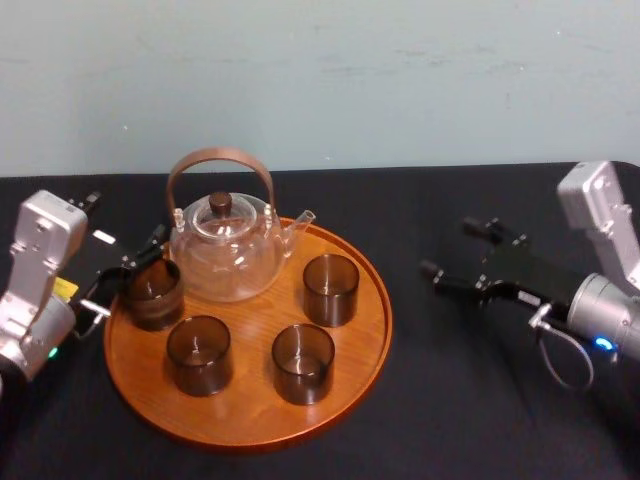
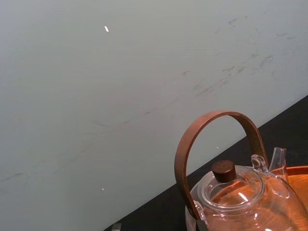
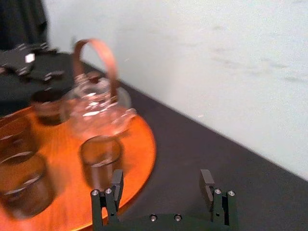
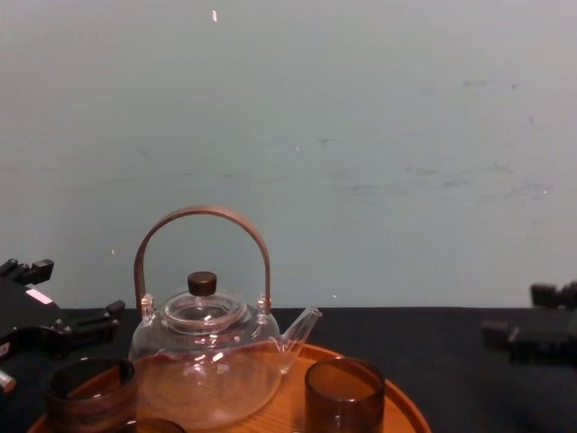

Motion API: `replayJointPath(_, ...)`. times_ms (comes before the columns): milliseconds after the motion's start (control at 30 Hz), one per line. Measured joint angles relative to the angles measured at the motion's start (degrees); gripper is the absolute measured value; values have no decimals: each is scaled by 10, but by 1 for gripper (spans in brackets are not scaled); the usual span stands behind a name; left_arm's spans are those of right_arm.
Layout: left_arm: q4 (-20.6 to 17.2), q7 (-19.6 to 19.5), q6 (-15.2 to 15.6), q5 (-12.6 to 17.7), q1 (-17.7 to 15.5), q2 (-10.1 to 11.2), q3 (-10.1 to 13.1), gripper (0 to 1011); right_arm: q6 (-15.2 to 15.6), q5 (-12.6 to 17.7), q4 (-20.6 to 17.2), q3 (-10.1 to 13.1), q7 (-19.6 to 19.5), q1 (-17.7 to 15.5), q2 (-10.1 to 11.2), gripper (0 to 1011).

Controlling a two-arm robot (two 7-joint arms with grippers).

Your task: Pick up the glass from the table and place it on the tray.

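Observation:
Several dark smoky glasses stand upright on the round wooden tray [image 1: 372, 330]. The glass [image 1: 155, 300] at the tray's left edge is nearest my left gripper [image 1: 128, 272]. That gripper is open, hanging just above and outboard of this glass [image 4: 90, 392] without touching it. The same left gripper [image 4: 68, 293] shows raised over the rim from the side. My right gripper [image 1: 450, 247] is open and holds nothing, hovering over the black table to the right of the tray. Its fingers [image 3: 117, 180] are wide apart, with another glass [image 3: 101, 156] beyond them.
A clear glass teapot [image 1: 225, 250] with an arched brown handle stands at the back of the tray, close behind the left glass. Other glasses sit at the front [image 1: 199, 354], front right [image 1: 303, 362] and right [image 1: 331, 288]. A black tablecloth [image 1: 480, 400] covers the table, and a pale wall rises behind.

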Motion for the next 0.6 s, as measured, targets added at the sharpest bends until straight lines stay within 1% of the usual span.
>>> replayJointPath(100, 0, 0, 0, 0, 0, 0, 0, 1001, -12, -1, -1, 16, -24, -9, -9, 1002)
replayJointPath(133, 0, 0, 0, 0, 0, 0, 0, 1001, -23, -8, -1, 24, -41, -14, -16, 1002)
replayJointPath(200, 0, 0, 0, 0, 0, 0, 0, 1001, -33, -15, 1, 32, -58, -18, -25, 1002)
replayJointPath(433, 0, 0, 0, 0, 0, 0, 0, 1001, -71, -38, 15, 47, -100, -31, -56, 1002)
replayJointPath(467, 0, 0, 0, 0, 0, 0, 0, 1001, -82, -45, 20, 50, -109, -34, -63, 1002)
replayJointPath(600, 0, 0, 0, 0, 0, 0, 0, 1002, -96, -53, 33, 55, -122, -38, -79, 1002)
